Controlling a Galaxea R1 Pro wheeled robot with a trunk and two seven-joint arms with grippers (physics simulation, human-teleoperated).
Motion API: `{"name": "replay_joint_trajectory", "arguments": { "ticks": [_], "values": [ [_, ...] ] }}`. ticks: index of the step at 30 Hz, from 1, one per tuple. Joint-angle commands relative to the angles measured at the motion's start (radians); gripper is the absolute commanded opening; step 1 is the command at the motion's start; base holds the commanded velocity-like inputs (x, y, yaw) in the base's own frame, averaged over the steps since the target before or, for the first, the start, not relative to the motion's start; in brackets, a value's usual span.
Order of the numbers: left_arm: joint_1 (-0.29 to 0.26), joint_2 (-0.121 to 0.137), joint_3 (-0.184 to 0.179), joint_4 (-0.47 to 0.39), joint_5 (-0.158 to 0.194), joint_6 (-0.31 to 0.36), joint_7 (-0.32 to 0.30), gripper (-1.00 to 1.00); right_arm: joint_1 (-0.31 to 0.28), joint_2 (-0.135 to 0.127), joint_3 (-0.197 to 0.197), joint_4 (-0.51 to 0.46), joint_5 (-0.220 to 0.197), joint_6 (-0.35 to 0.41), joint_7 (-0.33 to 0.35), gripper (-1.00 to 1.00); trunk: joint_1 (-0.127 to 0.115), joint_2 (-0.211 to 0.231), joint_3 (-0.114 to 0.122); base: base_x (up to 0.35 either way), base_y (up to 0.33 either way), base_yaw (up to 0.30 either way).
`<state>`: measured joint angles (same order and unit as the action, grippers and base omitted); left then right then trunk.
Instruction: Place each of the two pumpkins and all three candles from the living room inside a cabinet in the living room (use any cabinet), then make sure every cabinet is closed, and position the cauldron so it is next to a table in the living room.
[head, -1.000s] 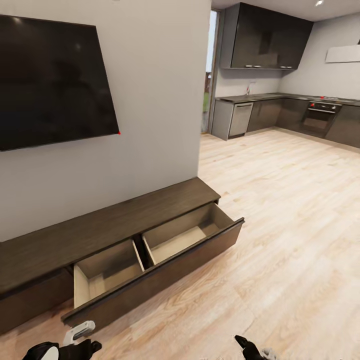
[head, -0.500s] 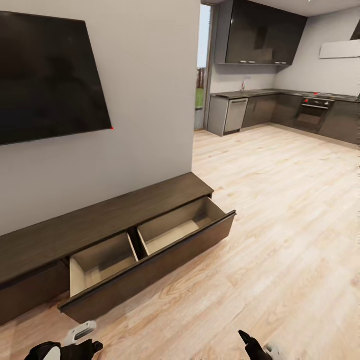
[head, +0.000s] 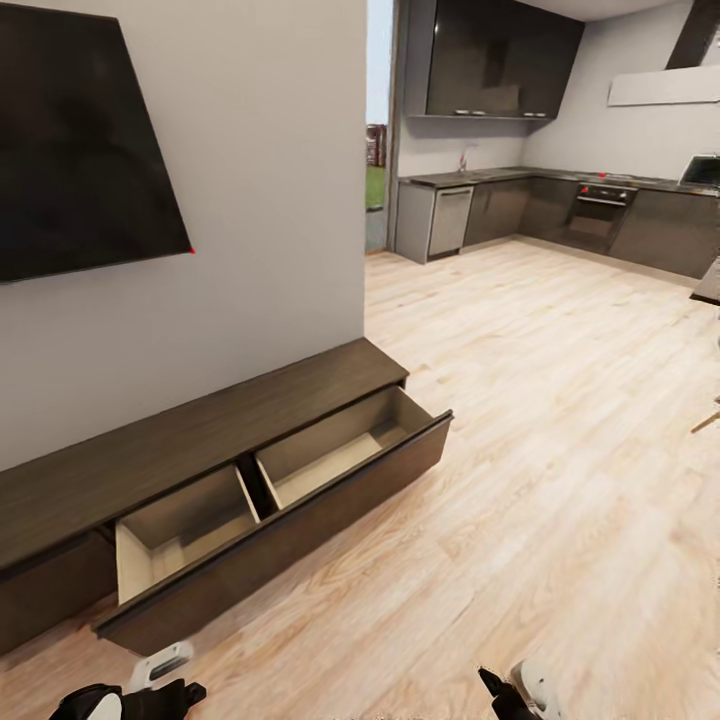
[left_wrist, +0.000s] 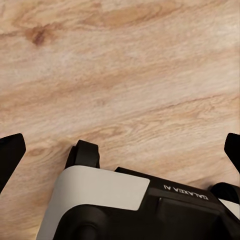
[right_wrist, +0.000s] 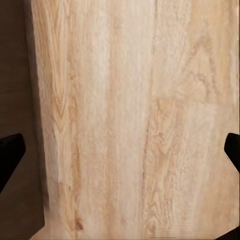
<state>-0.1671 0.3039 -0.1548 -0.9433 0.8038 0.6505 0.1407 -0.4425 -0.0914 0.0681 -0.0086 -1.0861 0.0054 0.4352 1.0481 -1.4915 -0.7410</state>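
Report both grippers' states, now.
Left gripper: open, empty, over the wood floor.
Right gripper: open, empty, over the floor.

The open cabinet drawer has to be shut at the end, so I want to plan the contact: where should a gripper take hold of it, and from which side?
On the drawer, use the top edge of its long dark front panel, near the middle, coming from the floor side. No handle shows; pushing centrally should slide it into the cabinet evenly.
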Motion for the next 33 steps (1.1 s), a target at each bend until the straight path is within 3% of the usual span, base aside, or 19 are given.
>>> {"name": "replay_joint_trajectory", "arguments": {
  "ticks": [1,22,33],
  "values": [
    [0.000,0.001,-0.003,-0.002,0.011,0.001,0.010,1.00,-0.001,0.000,0.007,0.004,-0.009,0.001,0.004,1.00,0.000,0.000,-0.002,0.000,0.000,-0.133],
    [0.000,0.000,-0.003,-0.002,0.009,0.001,0.010,1.00,-0.001,0.000,0.008,0.012,-0.008,-0.001,0.000,1.00,0.000,0.000,-0.034,0.000,-0.001,-0.125],
    [0.000,0.000,-0.005,-0.002,0.009,0.001,0.010,1.00,-0.001,0.001,0.010,0.012,-0.008,-0.003,-0.003,1.00,0.000,0.000,-0.050,0.000,-0.104,-0.078]
  ]
}}
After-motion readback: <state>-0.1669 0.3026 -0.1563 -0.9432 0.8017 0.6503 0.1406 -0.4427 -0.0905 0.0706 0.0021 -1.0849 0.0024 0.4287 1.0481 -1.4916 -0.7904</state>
